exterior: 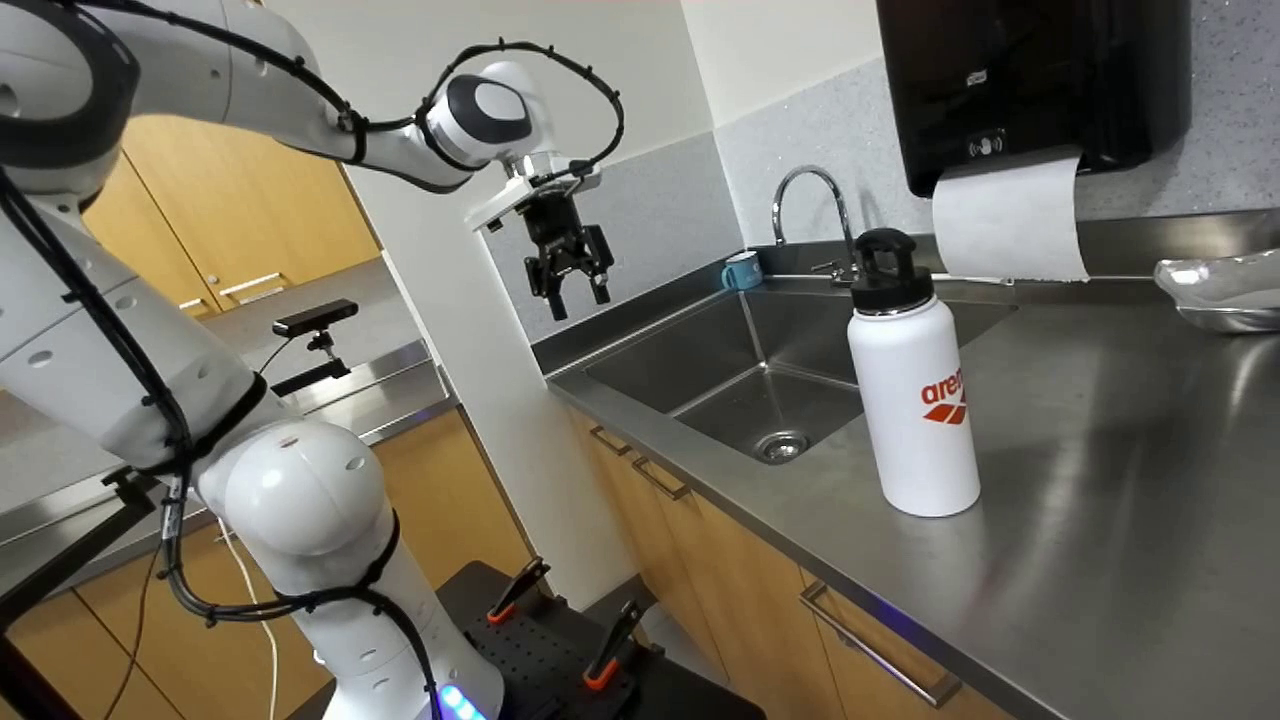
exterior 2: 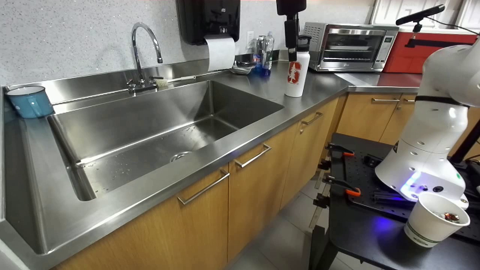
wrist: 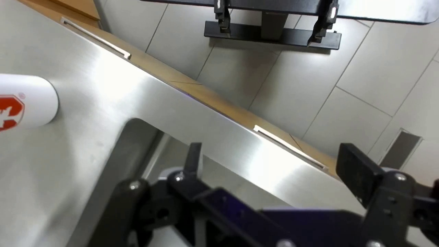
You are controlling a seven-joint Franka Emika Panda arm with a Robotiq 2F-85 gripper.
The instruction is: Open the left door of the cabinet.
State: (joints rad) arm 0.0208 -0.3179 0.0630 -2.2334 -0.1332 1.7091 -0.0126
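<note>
1. Left door [exterior 2: 161, 232] of the cabinet [exterior 2: 307, 146]: below the sink's [exterior 2: 142, 116] front side, closed, flush with the neighbouring door [exterior 2: 258, 195].
2. Its handle [exterior 2: 204, 188]: slim metal bar near the door's top, below the sink's front side; gripper [exterior: 580, 303] well apart from it.
3. Gripper: higher than the sink, pointing down. Jaws wide, just air between, touching nothing.
4. Wrist view: fingers [wrist: 193, 157] far apart, sink and part of the steel top [exterior 2: 258, 128] visible between.
5. Edge: steel top's straight front edge runs in front of the sink, just above the handle.
6. Room: floor [exterior 2: 275, 240] in front of the sink, between cabinet and black table [exterior 2: 369, 236].
7. Around sink, in an exterior view: bottle [exterior 2: 299, 77] upright to its right, faucet [exterior 2: 138, 60] behind, mug [exterior 2: 30, 102] at its left end.
</note>
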